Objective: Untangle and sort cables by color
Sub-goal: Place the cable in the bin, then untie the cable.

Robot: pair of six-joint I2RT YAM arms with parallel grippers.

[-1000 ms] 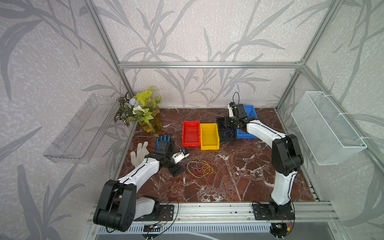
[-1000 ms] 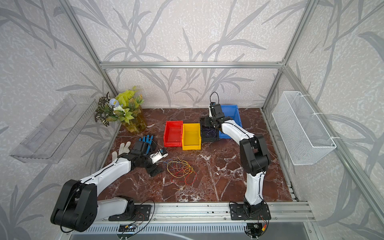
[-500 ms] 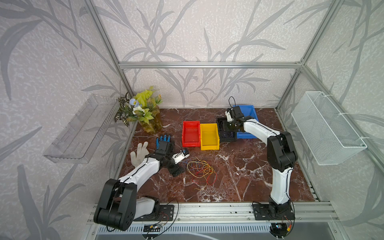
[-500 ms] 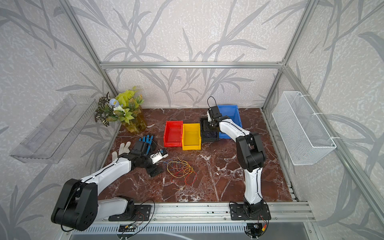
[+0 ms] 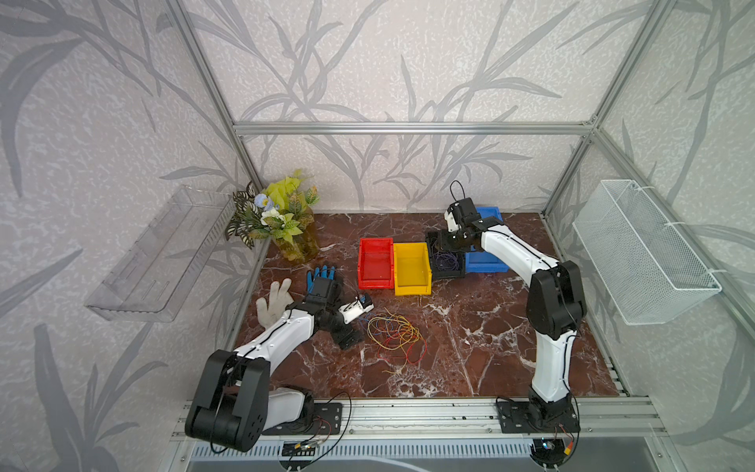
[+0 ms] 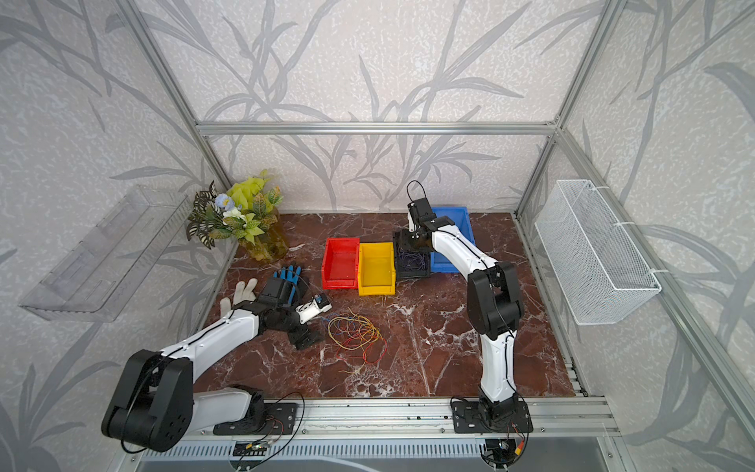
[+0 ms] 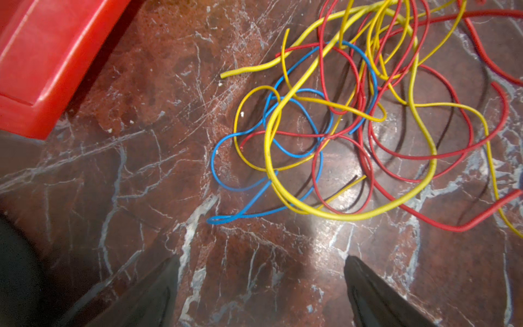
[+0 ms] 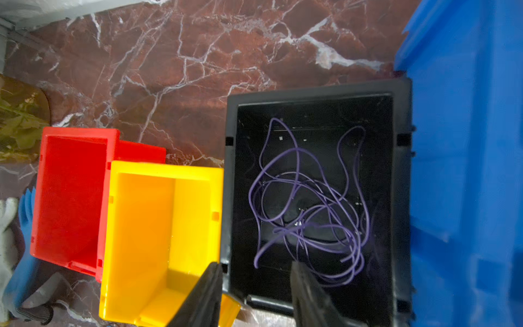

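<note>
While the left tool point(image 7: 261, 259) hovers low, its dark tapered fingers spread wide and empty, the thin, glossy red, yellow and blue cables point(image 5: 394, 333) lie in loose tangled loops on the veined marble table point(image 5: 470, 327) just right of it. At the far side, the right tool point(image 8: 254, 264) hangs parted, holding nothing, over the boxy black bin point(image 8: 402, 198), where purple cables point(image 8: 308, 206) curl.

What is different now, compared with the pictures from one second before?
The right gripper has opened above the black bin. Nothing is between its fingers, and the purple cables lie loose in the bin, apparently just let go. The left gripper stayed open beside the tangle of red, yellow and blue cables, which did not move.
</note>
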